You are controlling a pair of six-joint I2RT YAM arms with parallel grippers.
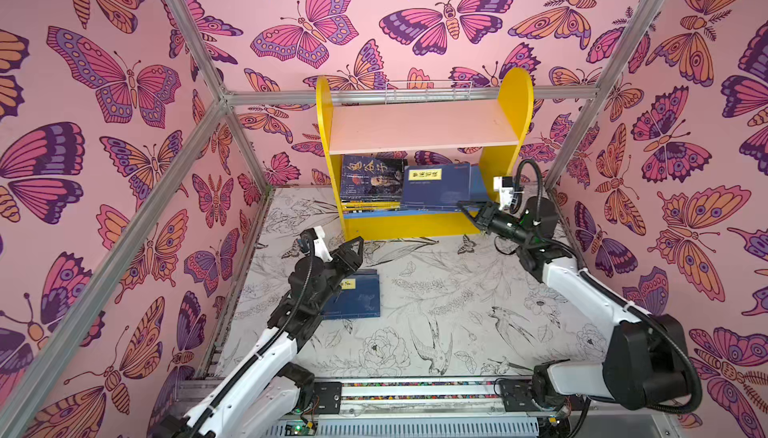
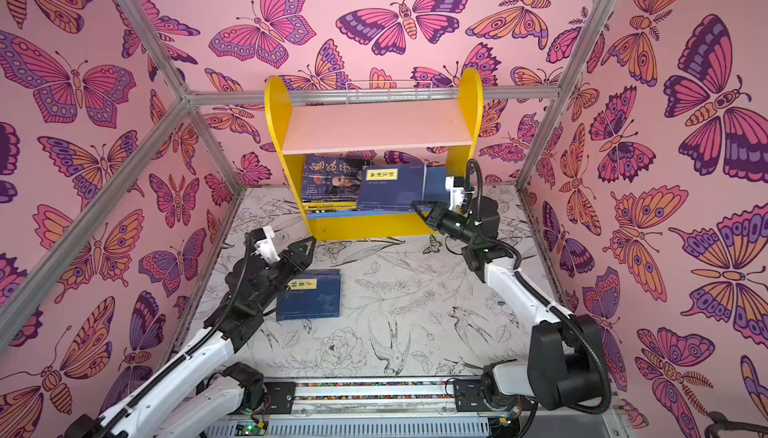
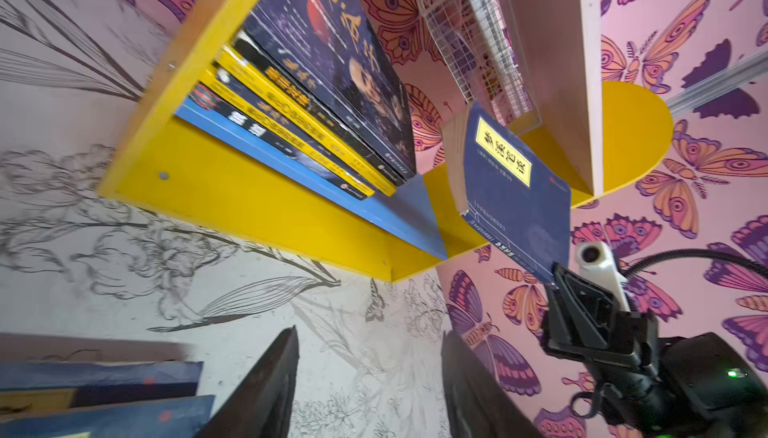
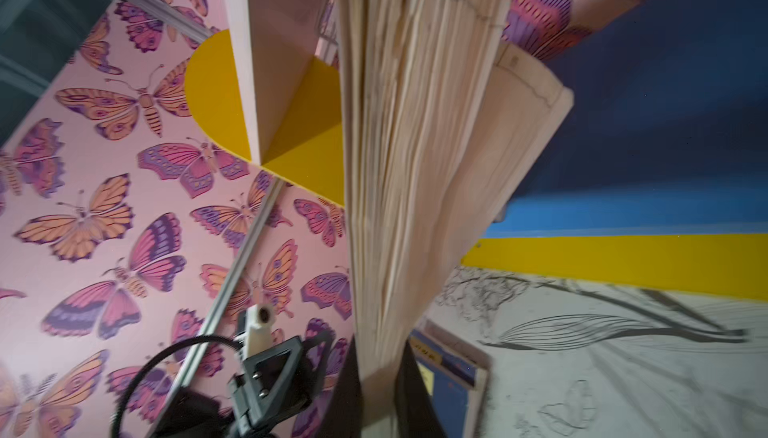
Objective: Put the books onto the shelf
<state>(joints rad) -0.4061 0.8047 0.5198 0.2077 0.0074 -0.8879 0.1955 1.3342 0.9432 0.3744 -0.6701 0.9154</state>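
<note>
Pink butterfly-print walls [image 1: 415,40] enclose a sketched bird-and-flower floor [image 1: 457,311].

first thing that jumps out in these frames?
The yellow-sided shelf at the back, its pink upper board bare while a stack of books lies flat on the left of the blue lower board. The right gripper pinches a navy book with a yellow label at the lower board's right part, pages fanning in its wrist view. Nearer, the left gripper stands open above more navy books flat on the table.
</note>
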